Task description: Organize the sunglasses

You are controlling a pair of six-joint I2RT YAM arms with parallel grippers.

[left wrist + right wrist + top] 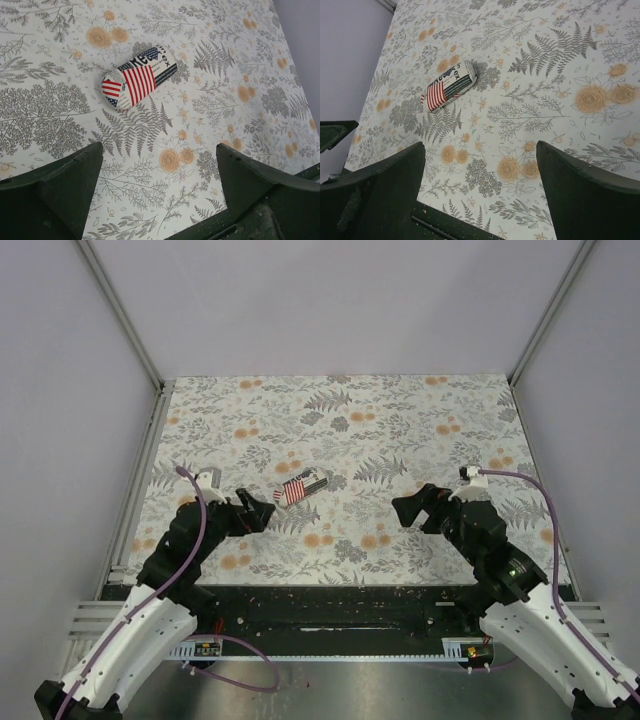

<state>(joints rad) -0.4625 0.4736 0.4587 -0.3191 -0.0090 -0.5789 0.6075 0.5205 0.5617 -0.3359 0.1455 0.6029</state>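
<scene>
At the near edge, the left gripper (256, 511) hangs well above the flowered table (400, 420), its fingers (70, 185) spread wide with nothing between them. The right gripper (412, 507) hangs opposite, well apart from it, its fingers likewise wide and empty. Just beyond the left gripper's tips, a stars-and-stripes case (301, 487) lies closed on the table, touching neither gripper. The sunglasses show in no view. They may be inside the closed case, but that cannot be told from here.
</scene>
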